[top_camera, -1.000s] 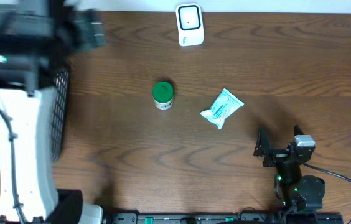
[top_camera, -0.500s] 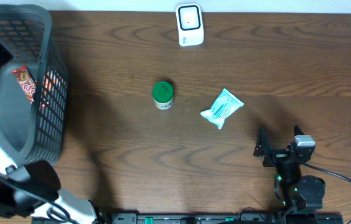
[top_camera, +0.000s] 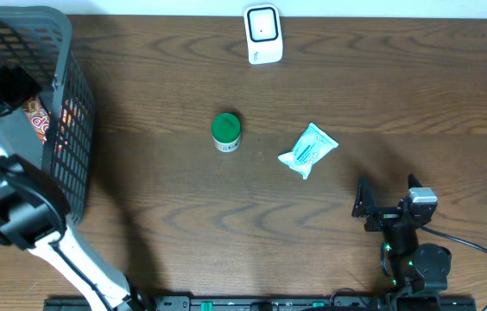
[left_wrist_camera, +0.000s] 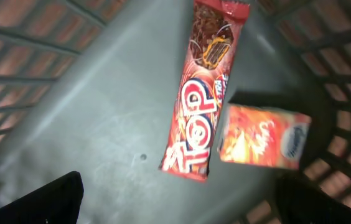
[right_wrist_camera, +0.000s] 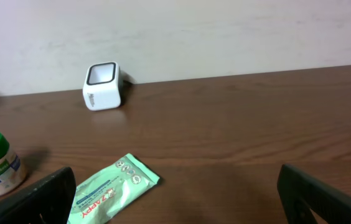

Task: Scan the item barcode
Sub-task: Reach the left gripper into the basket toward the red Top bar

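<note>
**Overhead.** Left gripper (top_camera: 6, 82) hangs inside the basket (top_camera: 75, 147). The scanner (top_camera: 262, 34) stands well apart at the table's far edge. Right gripper (top_camera: 388, 197) is spread wide and empty. Risk: the basket wall could snag the lift-out. Half a second ago the left arm was higher. The jar (top_camera: 225, 132) and wipes packet (top_camera: 307, 150) have not moved.

**Left wrist.** Jaws are fully apart, holding nothing. The Top chocolate bar (left_wrist_camera: 203, 93) lies flat with an orange carton (left_wrist_camera: 264, 137) just beside it. Risk: a grab could catch both, or slip off the flat wrapper.

**Right wrist.** Jaws wide and empty, with the wipes packet ahead.

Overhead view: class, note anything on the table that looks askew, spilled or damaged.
Only the pale green soft packet lies at a slant on the brown wooden table. The green-lidded jar stands upright; nothing spilled.
</note>
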